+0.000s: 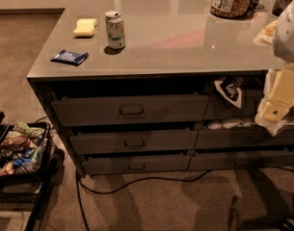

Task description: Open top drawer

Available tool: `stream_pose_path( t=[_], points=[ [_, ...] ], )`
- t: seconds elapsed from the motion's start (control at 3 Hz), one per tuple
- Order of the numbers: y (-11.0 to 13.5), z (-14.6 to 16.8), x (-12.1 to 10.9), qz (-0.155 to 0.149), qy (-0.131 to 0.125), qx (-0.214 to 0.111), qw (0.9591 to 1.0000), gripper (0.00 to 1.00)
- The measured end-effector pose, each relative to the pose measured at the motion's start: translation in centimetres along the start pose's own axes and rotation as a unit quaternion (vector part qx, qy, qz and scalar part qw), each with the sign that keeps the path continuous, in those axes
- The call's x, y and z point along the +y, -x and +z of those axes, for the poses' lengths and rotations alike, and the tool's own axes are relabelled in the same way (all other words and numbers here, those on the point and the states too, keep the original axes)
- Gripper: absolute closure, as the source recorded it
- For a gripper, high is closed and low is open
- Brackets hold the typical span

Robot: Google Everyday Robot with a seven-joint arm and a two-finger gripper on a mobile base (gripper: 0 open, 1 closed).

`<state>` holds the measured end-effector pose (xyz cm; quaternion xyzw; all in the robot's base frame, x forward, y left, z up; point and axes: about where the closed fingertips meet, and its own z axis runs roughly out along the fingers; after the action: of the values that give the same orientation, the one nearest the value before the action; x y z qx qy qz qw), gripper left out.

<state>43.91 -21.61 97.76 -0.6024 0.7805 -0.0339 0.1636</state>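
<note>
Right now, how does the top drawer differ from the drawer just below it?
The top drawer has a taller front than the middle drawer. The top drawer's pull also looks larger than the middle drawer's. Both are dark grey with central rectangular pulls. The gripper hangs at the right edge, touching neither.

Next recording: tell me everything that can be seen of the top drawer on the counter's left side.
The top drawer is a wide dark grey front, the tallest of the left stack, matte-looking, with a small rectangular metal pull at centre. It sits level just under the counter top, a dark gap above; its inside is hidden, and whether it is ajar I cannot tell. Nothing touches it: the gripper hangs to its right, before the right-hand drawers.
</note>
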Motion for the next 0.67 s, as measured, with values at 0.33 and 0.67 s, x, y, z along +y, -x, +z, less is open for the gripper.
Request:
stream_pose_path(
  t=[0.33, 0.67],
  points=[
    [0.00, 0.00, 0.00, 0.000, 0.000, 0.000, 1.0000, 0.00],
    [0.32, -0.16, 0.03, -0.015, -0.006, -0.034, 0.9993, 0.00]
  ],
)
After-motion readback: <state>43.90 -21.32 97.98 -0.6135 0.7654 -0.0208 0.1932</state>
